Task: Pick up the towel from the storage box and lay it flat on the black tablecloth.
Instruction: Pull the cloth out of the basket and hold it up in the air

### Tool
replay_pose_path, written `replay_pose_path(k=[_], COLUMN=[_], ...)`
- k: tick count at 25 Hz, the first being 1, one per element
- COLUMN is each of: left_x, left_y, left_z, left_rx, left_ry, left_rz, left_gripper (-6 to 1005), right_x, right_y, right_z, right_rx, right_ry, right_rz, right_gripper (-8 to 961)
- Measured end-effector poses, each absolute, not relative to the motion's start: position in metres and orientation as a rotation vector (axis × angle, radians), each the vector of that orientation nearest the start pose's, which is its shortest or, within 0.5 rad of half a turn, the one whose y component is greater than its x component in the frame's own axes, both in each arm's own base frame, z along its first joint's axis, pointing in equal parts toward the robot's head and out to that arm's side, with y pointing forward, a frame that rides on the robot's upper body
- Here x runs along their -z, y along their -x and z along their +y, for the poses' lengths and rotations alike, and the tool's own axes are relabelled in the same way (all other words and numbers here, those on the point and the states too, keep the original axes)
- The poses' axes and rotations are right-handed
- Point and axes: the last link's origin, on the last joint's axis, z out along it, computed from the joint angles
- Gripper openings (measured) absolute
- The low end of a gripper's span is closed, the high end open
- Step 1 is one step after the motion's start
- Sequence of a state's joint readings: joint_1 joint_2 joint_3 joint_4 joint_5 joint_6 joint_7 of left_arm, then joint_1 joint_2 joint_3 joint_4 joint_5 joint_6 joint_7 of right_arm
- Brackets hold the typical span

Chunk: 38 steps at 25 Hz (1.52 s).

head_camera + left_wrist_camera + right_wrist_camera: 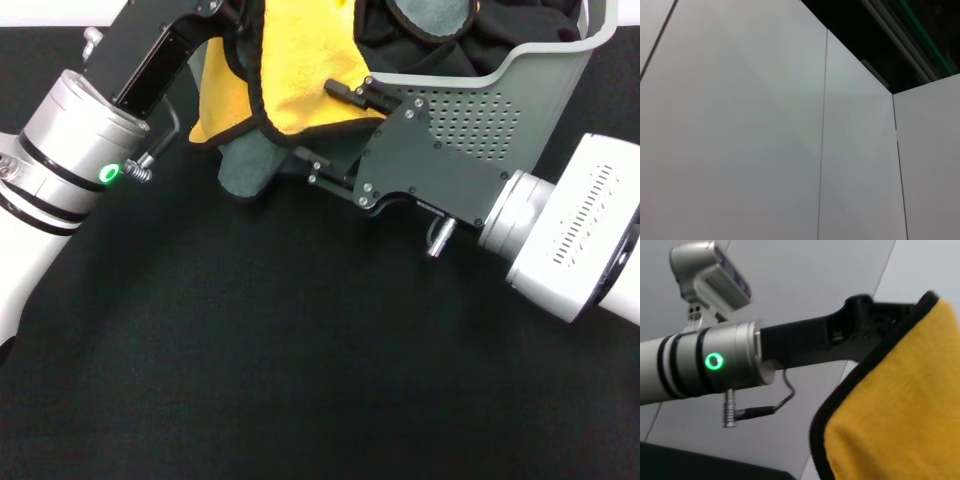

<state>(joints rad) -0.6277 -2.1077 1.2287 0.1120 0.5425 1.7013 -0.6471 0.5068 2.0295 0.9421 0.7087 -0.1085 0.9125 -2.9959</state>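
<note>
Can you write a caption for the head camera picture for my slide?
The left pincer lifts the yellow towel beside the storage box.

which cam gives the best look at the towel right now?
Head view: the towel shows both its yellow face and grey-green underside, hanging over the storage box edge between the left gripper and right gripper. Right wrist view catches only a yellow corner with its black edge. Left wrist view shows none of it.
</note>
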Motion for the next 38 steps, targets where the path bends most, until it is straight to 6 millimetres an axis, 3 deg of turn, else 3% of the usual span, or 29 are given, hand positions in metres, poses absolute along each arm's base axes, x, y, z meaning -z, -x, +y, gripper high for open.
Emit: replay_pose_path(k=[13, 26, 38], left_x=[-0.001, -0.002, 0.001], left_y=[0.205, 0.203, 0.199], left_z=[0.336, 0.338, 0.339], left_rx=[1.558, 1.565, 1.581], left_ry=[1.875, 1.869, 1.897], left_rz=[-0.278, -0.275, -0.282], left_gripper=[29, 30, 30], right_x=[0.077, 0.108, 0.092], right_y=[-0.151, -0.131, -0.126], right_z=[0.331, 0.319, 0.326], right_rx=[-0.942, -0.920, -0.969], right_ry=[2.210, 2.360, 2.277], right_rz=[-0.263, -0.379, -0.328], right_gripper=[652, 653, 653])
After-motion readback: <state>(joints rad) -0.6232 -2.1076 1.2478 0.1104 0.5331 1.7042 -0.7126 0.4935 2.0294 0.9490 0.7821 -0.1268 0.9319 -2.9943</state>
